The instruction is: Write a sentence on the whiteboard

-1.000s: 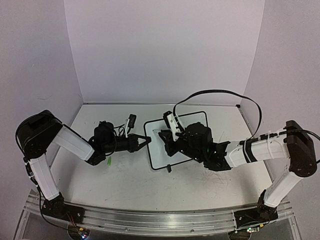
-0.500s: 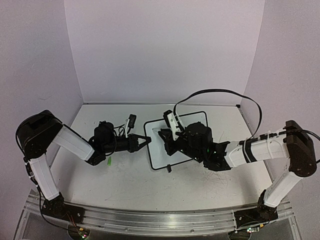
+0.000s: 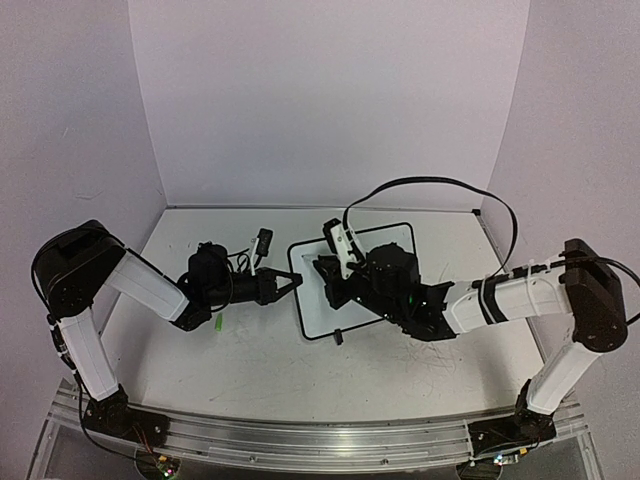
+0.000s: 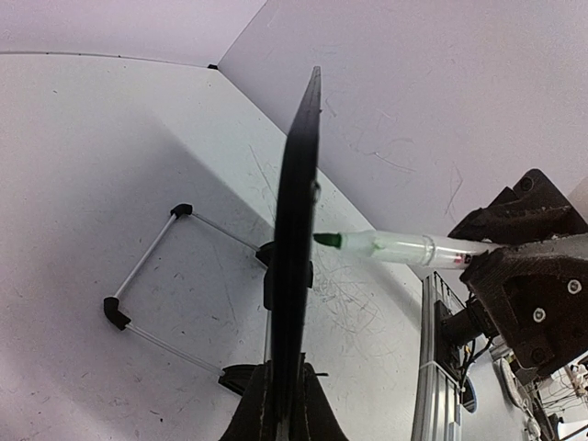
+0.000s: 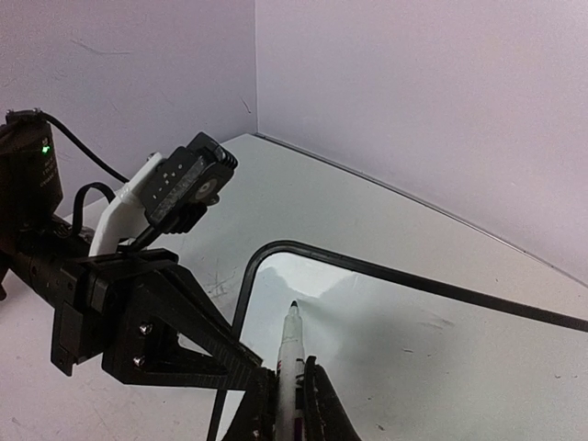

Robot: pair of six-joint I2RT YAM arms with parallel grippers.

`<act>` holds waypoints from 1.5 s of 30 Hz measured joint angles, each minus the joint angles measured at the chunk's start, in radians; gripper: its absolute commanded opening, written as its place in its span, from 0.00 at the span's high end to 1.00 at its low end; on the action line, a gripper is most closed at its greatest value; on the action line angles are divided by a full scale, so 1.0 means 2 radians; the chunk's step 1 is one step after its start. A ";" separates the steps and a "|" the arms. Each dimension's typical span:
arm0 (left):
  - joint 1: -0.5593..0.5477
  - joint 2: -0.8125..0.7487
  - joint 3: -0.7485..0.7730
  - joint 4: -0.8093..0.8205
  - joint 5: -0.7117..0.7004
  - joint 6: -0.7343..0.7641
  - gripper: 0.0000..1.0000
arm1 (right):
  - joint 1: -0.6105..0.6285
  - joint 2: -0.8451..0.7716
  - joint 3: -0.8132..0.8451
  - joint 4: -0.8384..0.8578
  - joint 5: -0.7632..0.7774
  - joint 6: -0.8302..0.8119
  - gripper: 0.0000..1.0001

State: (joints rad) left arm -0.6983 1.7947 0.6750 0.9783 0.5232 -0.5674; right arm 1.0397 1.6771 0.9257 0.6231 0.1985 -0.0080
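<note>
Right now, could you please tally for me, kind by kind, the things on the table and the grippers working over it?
Whiteboard: 1
Marker: 1
Small green piece, perhaps the marker's cap: 1
Grippers: 2, the left gripper shut on the whiteboard's edge, the right gripper shut on the marker
Total: 5

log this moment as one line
left gripper: shut on whiteboard edge | right gripper: shut on green marker | tip: close to board face, contact unclear
</note>
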 measured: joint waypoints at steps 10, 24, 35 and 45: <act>0.000 0.000 0.000 0.000 0.000 0.000 0.99 | 0.001 0.013 0.010 0.004 0.006 0.000 1.00; 0.001 0.000 0.000 -0.001 0.000 0.000 0.99 | 0.002 0.020 0.016 0.004 -0.001 0.000 1.00; 0.001 0.000 0.000 -0.001 0.000 0.000 0.99 | 0.006 0.022 0.016 0.002 -0.006 0.013 1.00; 0.001 0.000 0.000 0.000 0.000 0.000 1.00 | 0.009 0.023 0.016 -0.002 -0.006 0.022 1.00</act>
State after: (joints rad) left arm -0.6971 1.7947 0.6746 0.9774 0.5224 -0.5671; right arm 1.0579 1.7222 0.9577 0.6193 0.1864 0.0363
